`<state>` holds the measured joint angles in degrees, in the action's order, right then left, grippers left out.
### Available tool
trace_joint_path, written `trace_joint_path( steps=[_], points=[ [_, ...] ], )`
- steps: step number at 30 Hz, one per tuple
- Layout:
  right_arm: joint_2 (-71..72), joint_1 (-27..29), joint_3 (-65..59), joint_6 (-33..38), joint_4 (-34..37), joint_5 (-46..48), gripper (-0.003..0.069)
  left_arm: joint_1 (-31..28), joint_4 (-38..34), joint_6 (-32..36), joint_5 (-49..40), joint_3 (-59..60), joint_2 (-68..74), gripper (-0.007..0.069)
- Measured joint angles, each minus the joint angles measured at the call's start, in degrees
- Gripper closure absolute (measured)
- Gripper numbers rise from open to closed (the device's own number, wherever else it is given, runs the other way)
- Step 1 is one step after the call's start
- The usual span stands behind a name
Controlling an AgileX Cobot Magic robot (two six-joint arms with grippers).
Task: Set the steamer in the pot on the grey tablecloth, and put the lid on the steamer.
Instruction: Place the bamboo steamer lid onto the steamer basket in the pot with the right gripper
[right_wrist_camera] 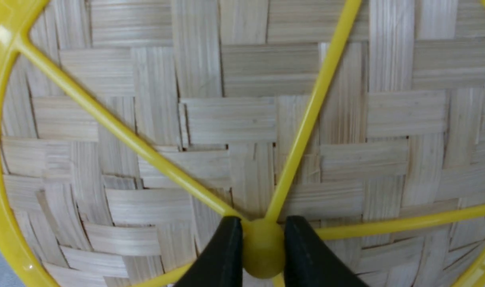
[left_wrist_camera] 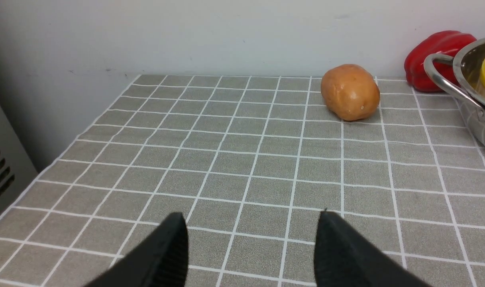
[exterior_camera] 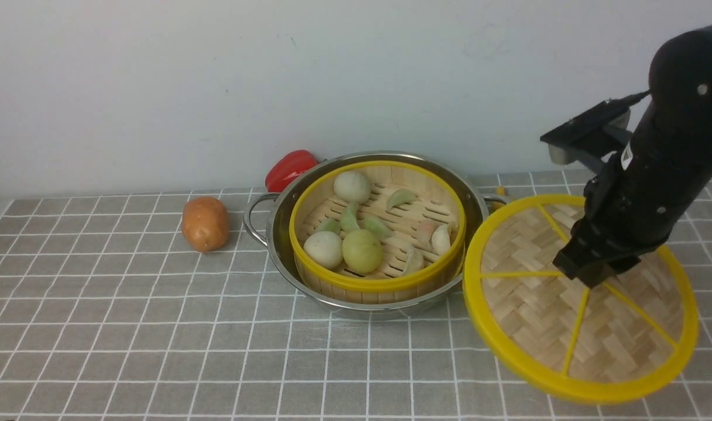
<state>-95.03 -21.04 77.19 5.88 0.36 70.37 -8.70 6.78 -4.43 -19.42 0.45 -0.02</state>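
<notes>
In the front view, the pot [exterior_camera: 277,231] is sitting on the cloth [exterior_camera: 127,327] at the middle, toward the far side. The steamer [exterior_camera: 379,285] is resting inside the pot, its yellow rim showing above the steel rim, and it is holding buns [exterior_camera: 361,250] and small dumplings. To the right, the lid [exterior_camera: 531,316] is tilting with its woven face toward the near side and its left edge just beside the pot. Whether its near edge is touching the cloth cannot be told. The right gripper [exterior_camera: 590,276] is holding the lid's middle, where the yellow spokes are meeting. A potato [exterior_camera: 205,223] is lying left of the pot, apart from it, and a red pepper [exterior_camera: 290,168] is peeking out behind the pot's far left side, against the wall [exterior_camera: 215,76].

In the left wrist view, the left gripper [left_wrist_camera: 250,247] is hanging over bare cloth with its jaws spread wide and nothing between them. The potato, the pepper, one pot handle [left_wrist_camera: 453,85] and a sliver of the steamer's rim are showing beyond it, well apart from it.

In the right wrist view, the woven lid is filling the picture. The two black fingers [right_wrist_camera: 226,255] are clamping the yellow hub [right_wrist_camera: 263,251] from both sides, so the right jaws are grasping the lid.
</notes>
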Motion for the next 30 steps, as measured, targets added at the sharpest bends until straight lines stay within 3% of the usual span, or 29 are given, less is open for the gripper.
trace_joint_path(
  steps=[11, 22, 30],
  points=[
    [7.6, 0.0, 2.9, -1.9, 3.3, 0.6, 0.0512, 0.0, 0.0, 0.0, 0.0, 0.0, 0.0, 0.0224],
    [-1.1, -0.1, 20.9, 0.9, 9.5, 0.5, 0.0512, 0.0, 0.0, 0.0, 0.0, 0.0, 0.0, 0.0224],
    [-12.1, -4.3, 31.3, 4.6, 10.2, 0.5, 0.0512, 0.0, 0.0, 0.0, 0.0, 0.0, 0.0, 0.0224]
  ],
)
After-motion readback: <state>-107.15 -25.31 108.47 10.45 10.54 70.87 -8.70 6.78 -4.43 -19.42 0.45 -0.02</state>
